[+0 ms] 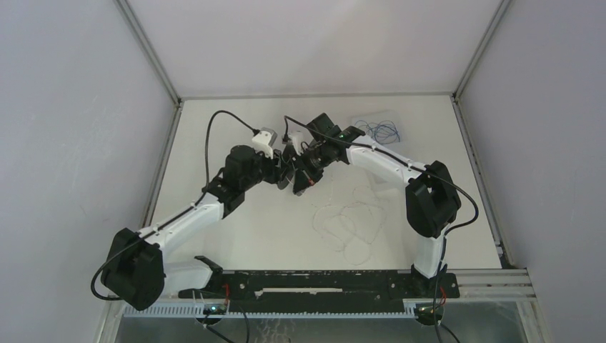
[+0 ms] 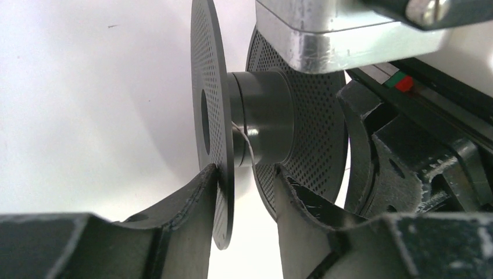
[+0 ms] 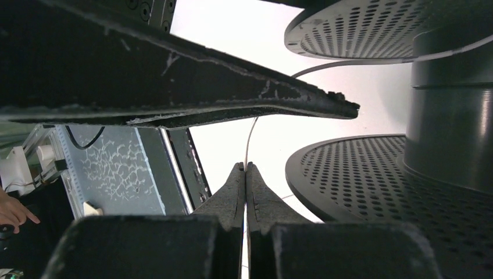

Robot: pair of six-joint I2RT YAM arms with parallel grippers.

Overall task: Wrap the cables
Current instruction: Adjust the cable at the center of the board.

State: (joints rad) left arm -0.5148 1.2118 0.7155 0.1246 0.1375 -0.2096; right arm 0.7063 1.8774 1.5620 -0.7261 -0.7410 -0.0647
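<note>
Right tool (image 3: 245,170) clenched on thin whitish cables (image 3: 249,142), left tool (image 2: 245,174) straddling perforated black spool (image 2: 264,116) flange, grip unclear

Boxed in by plain pale grey walls (image 1: 64,107) at left, right and far, joined along slanting aluminium posts (image 1: 146,46). Floored by a white table (image 1: 250,243), evenly lit, with soft shadows only. Edged at the near side by a slotted metal rail (image 1: 493,284). Past that near edge, grey floor (image 3: 116,163) veined with pale crackle lines.
</note>
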